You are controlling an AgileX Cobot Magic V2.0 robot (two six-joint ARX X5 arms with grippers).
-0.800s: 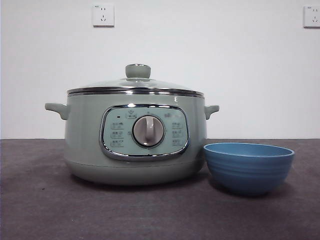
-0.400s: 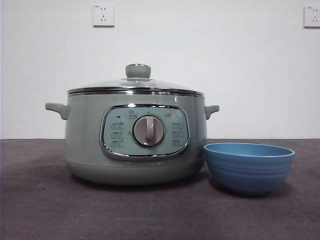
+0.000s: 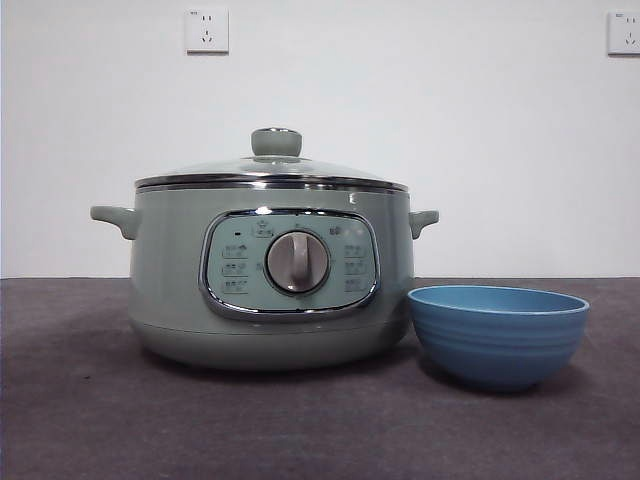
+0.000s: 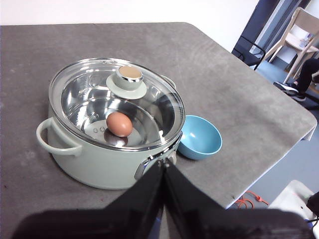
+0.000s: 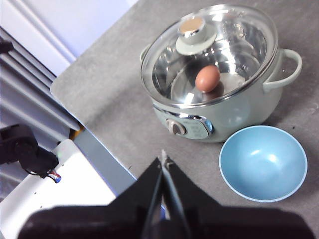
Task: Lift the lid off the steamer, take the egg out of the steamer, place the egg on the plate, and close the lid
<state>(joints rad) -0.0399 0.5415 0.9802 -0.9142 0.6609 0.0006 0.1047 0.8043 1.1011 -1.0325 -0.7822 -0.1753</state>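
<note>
The pale green steamer (image 3: 270, 280) stands on the dark table with its glass lid (image 3: 272, 172) on, knob (image 3: 276, 142) on top. It also shows in the left wrist view (image 4: 99, 159) and right wrist view (image 5: 234, 112). A brown egg (image 4: 119, 124) lies inside under the lid (image 4: 164, 107); it also shows in the right wrist view (image 5: 207, 78). The empty blue plate (image 3: 498, 335) sits beside the steamer (image 4: 200, 138) (image 5: 263, 163). My left gripper (image 4: 164, 167) is shut, held high and back from the steamer. My right gripper (image 5: 163, 160) is shut, high and off the table's edge.
Two wall sockets (image 3: 206, 30) (image 3: 623, 32) are on the white wall behind. The table's edge and corner (image 4: 309, 119) lie past the plate. A chair (image 4: 299, 30) and a white stand (image 5: 55, 184) are off the table.
</note>
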